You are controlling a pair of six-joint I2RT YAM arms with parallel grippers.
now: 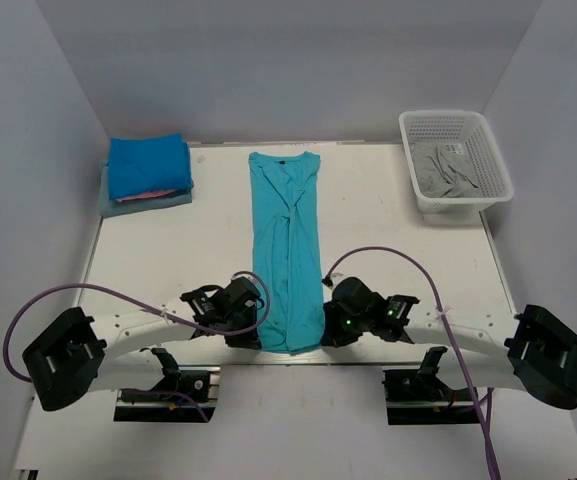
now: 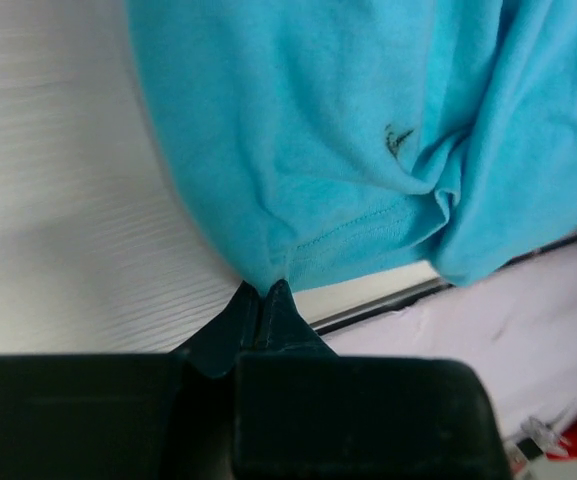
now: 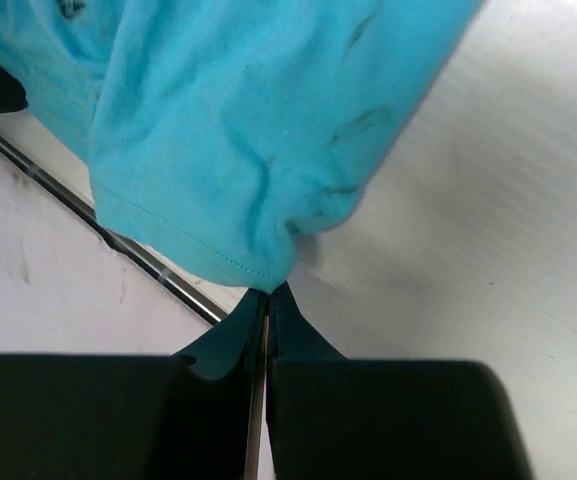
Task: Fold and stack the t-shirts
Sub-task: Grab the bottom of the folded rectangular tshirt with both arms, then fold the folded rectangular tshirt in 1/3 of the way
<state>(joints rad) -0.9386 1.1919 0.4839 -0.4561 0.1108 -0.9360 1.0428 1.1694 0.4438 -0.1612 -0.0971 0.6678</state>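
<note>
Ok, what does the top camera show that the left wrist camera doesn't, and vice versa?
Only the top view: the full folded length of the turquoise t-shirt, the stack of folded shirts far left, and the white basket holding grey fabric. Only the left wrist view: the left jaws pinching the shirt's hem corner, and a small dark mark on the cloth. Both: the turquoise shirt on the white table.

No readable text, label, brand, number or sign on the turquoise t-shirt or the white basket.
</note>
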